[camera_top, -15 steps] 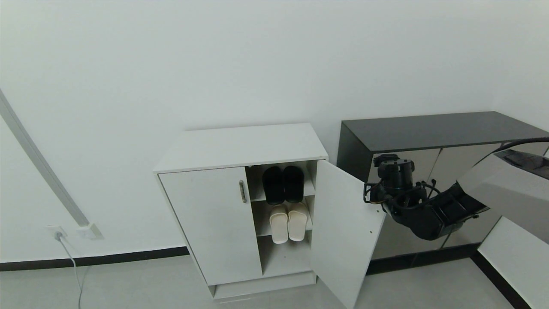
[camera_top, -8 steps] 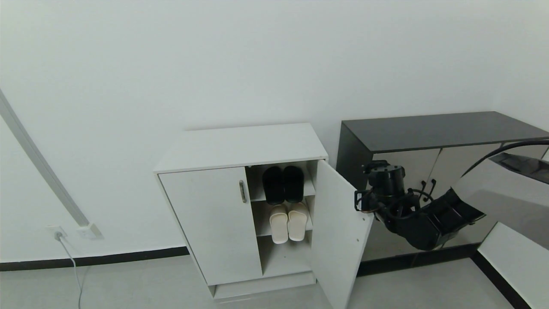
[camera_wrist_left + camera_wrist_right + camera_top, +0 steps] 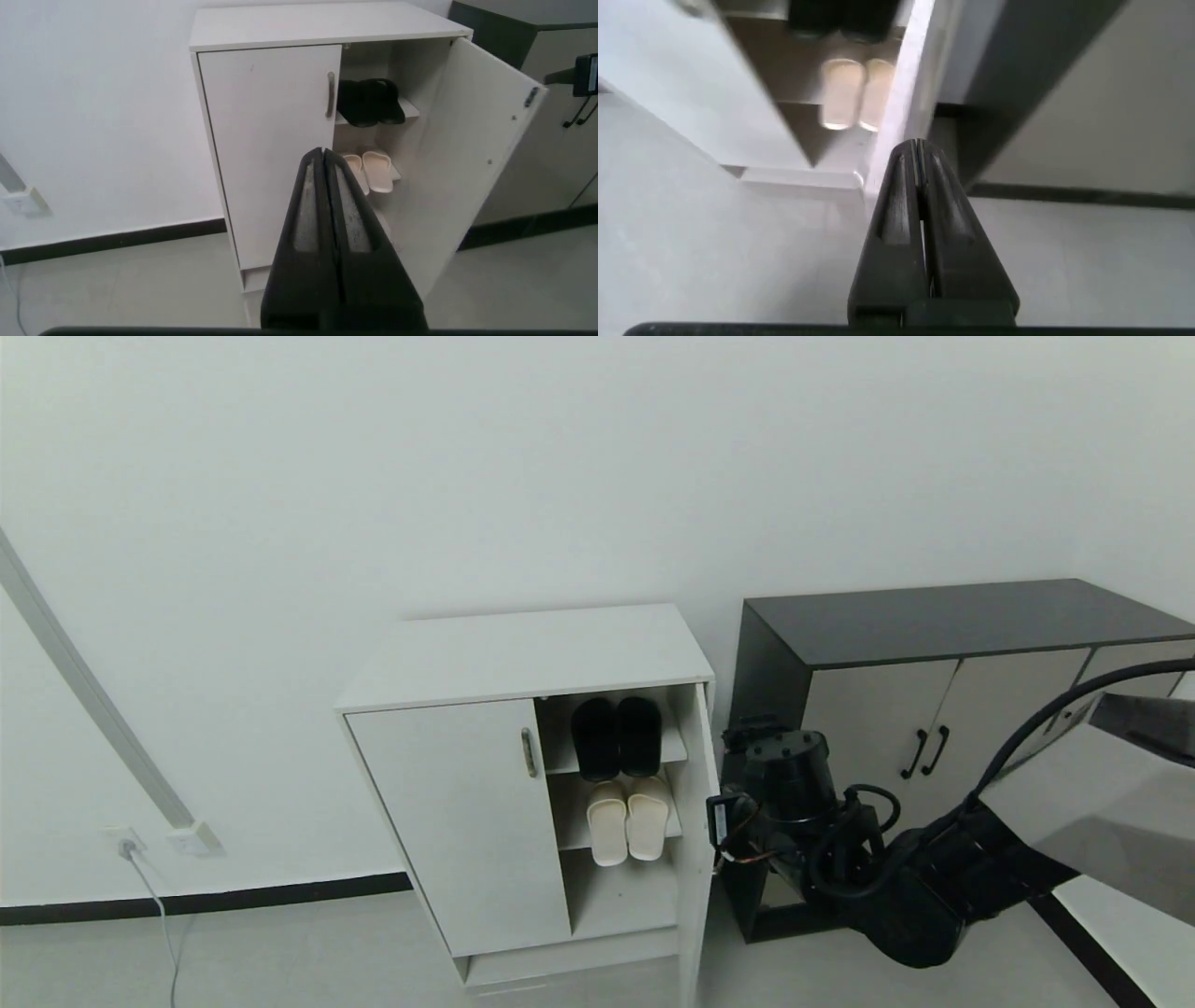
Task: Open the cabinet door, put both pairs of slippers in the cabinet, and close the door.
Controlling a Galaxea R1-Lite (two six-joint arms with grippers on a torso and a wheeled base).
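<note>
wall (image 3: 560,476): plain white, running behind everything, with a black skirting strip (image 3: 233,899) along its foot
floor (image 3: 280,961): pale grey and smooth
cable duct (image 3: 84,691): a pale strip slanting down the wall at far left, ending just beside a wall socket (image 3: 126,843); a grey cord (image 3: 166,924) drops from the socket to the floor
left gripper (image 3: 323,157): fingers pressed together, holding nothing, out in front of the cabinet (image 3: 308,23) and well apart from it
cabinet: white, standing on the floor against the wall
left door (image 3: 457,821): shut, with a metal handle (image 3: 528,752) at its inner edge
black slippers (image 3: 616,737): side by side on the top shelf inside the cabinet
cream slippers (image 3: 627,819): side by side on the middle shelf, right under the black pair
right door (image 3: 695,840): partly open, seen nearly edge-on from the head camera
right gripper (image 3: 920,149): fingers together and empty, at the right door's outer side, pointing at its free edge; whether it touches the door cannot be told
sideboard (image 3: 934,616): dark top, pale doors with black handles (image 3: 924,751), just right of the cabinet against the same wall
</note>
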